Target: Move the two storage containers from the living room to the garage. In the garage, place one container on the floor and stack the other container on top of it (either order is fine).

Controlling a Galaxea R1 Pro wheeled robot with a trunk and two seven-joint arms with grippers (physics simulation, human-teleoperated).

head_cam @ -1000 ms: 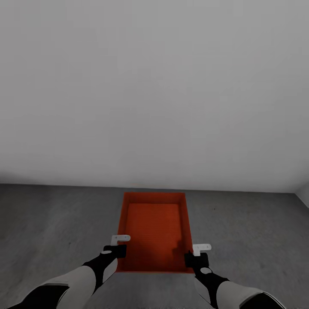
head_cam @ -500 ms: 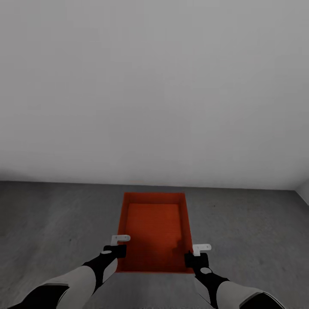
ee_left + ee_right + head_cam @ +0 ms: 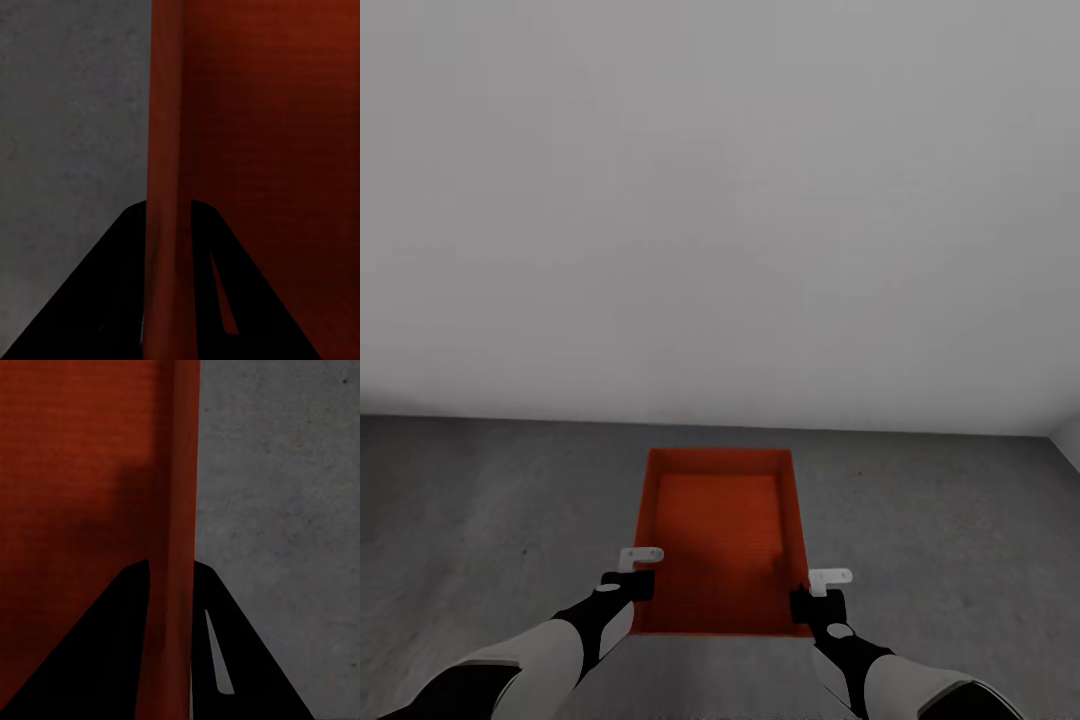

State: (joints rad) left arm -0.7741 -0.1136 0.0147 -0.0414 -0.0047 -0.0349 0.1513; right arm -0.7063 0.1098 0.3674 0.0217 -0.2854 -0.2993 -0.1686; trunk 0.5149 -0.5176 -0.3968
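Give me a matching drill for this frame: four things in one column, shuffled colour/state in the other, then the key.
Things:
1. storage container
2. floor
3. left gripper
4. wall

States:
A. plain white, behind the bin
B. orange-red, open top, nothing inside
C. jaws straddling the bin's left side wall
D. dark grey, matte

Pairs: 1-B, 2-D, 3-C, 4-A

The right gripper straddles the opposite side wall the same way.

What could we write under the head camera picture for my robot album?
Both grippers, left and right, pinch the orange bin's side walls above the grey floor.
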